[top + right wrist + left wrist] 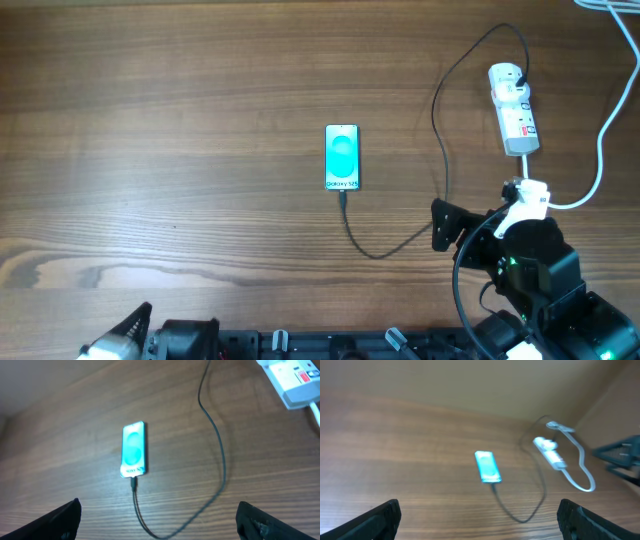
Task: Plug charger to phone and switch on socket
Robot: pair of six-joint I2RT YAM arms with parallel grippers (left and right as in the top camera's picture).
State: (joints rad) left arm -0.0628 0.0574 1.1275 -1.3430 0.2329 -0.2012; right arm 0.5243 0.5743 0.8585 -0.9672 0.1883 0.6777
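The phone (342,157) lies flat mid-table with its cyan screen up, and also shows as phone (487,466) and phone (134,449). The charger's black plug tip (133,483) sits against its near end. From there the charger cable (375,254) loops right and runs up to the white socket (513,110) at the far right. My right gripper (478,222) hovers open just below the socket, holding nothing. My left gripper (120,340) stands open at the near left edge. The jaws are wide apart in both wrist views, left gripper (480,521) and right gripper (160,521).
A thick white cord (590,170) curves from the socket's near end out to the far right corner. The right arm (620,455) shows at the right side of the left wrist view. Bare wooden table (150,150) lies to the left of the phone.
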